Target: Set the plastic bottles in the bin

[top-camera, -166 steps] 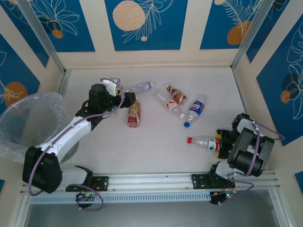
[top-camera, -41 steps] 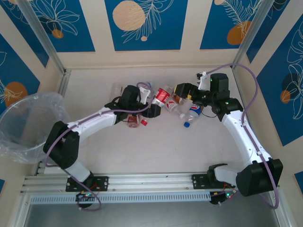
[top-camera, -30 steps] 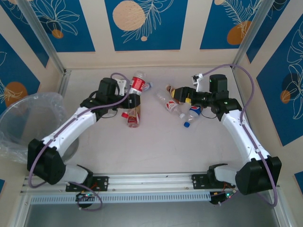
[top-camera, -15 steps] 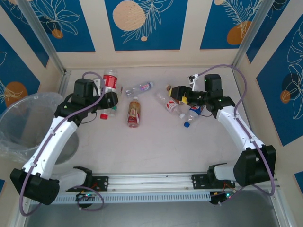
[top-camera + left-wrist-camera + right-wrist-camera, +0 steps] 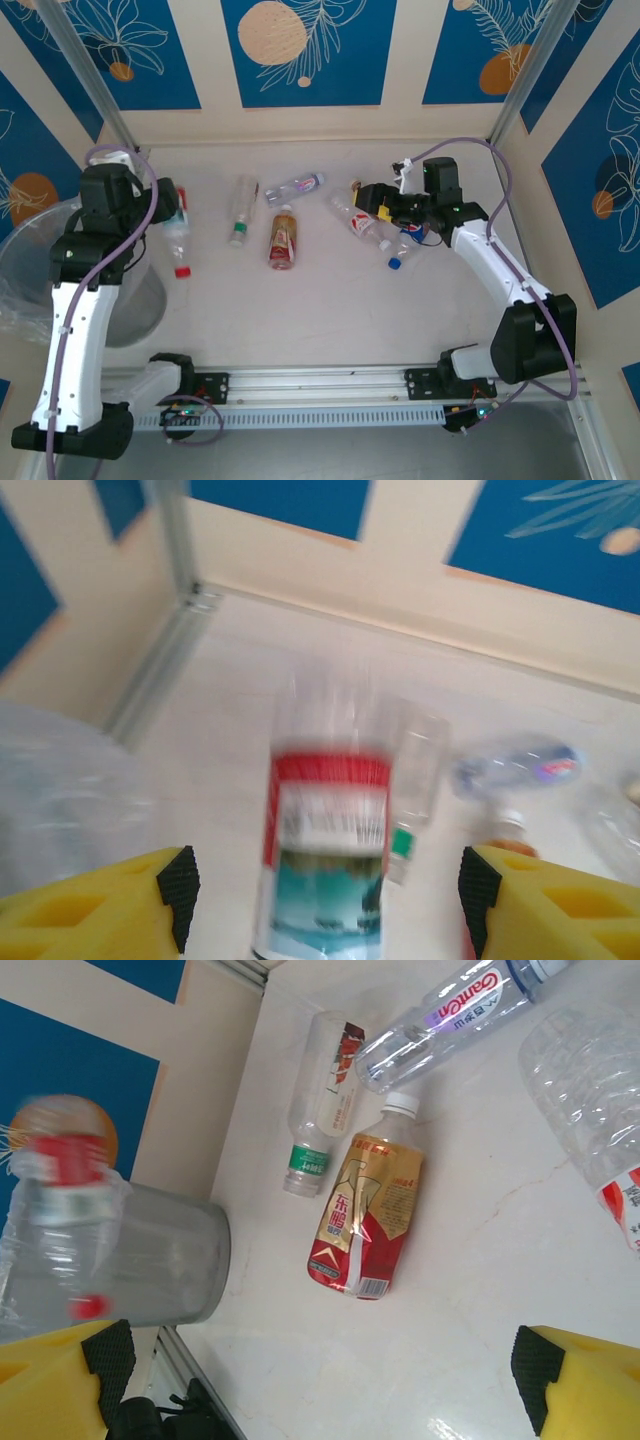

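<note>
**Left claw partly open beside the bin, red-label bottle loose between its fingers**

The left claw [image 5: 325,885] is partly open at the far left of the bench [image 5: 330,320], right by the bin [image 5: 28,285]. In the left wrist view a red-label bottle [image 5: 328,855] is showing between the two yellow fingers [image 5: 95,910]. It is blurred and has a clear gap on either side, so the claw is gripping nothing. From above, that bottle is falling neck down with its red cap lowest, just beside the bin's bench-side edge. I cannot tell whether it is over the rim or outside it.

The right claw [image 5: 318,1350] is hovering over the far right-centre of the bench, reaching leftward. Its fingers are spread wide and nothing is lying between them. Close by it, three bottles are lying on their sides:
- a brown-label bottle [image 5: 356,187], partly hidden by the claw
- a clear bottle with a red-and-white label [image 5: 360,222]
- a blue-label bottle [image 5: 412,234] with a blue cap

Three more are lying in the middle of the bench, well apart from the bin:
- a green-capped bottle [image 5: 322,1100]
- a bluish-label bottle [image 5: 450,1010]
- a gold-and-red bottle [image 5: 365,1215], whose white cap is sitting just beside the bluish one
</note>
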